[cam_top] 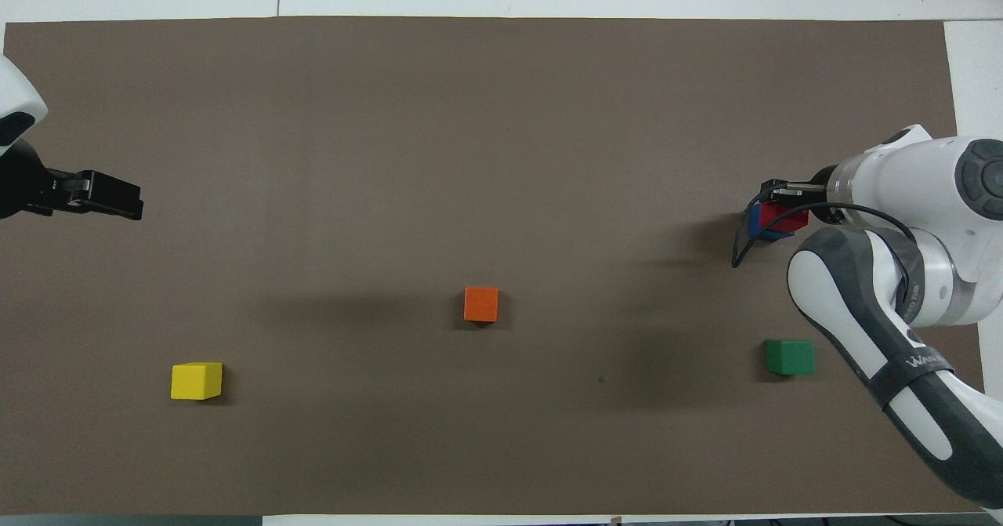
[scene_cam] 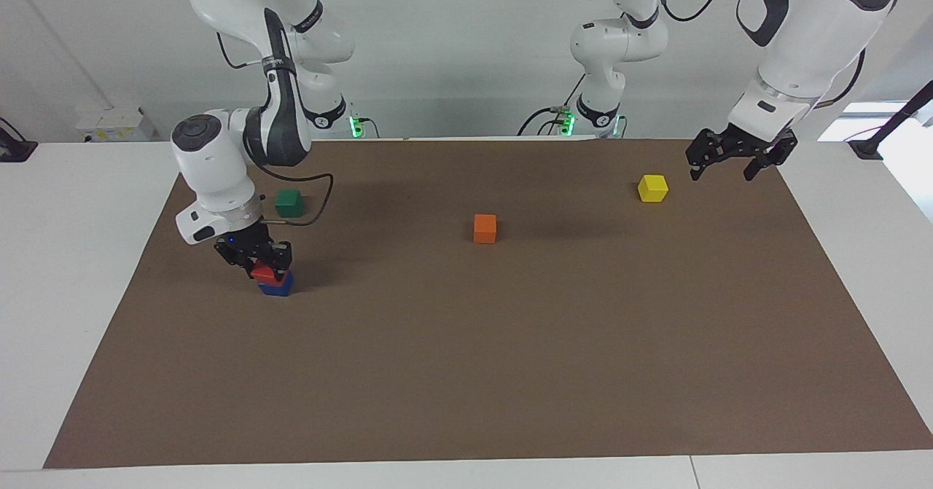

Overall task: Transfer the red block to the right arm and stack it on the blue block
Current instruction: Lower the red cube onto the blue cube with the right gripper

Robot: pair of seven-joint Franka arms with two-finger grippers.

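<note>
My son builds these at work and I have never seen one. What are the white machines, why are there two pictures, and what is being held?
They are two jointed robot arms, each ending in a black two-fingered hand. One picture looks across the table at the robots, the other steeply down from above their end.

A brown mat covers the table. On it lie a green block, an orange block and a yellow block.

The right hand grips the red block, which sits on the blue block, slightly askew. It has not let go.

The left hand waits in the air with open fingers, over the mat's edge at the left arm's end, beside the yellow block.
</note>
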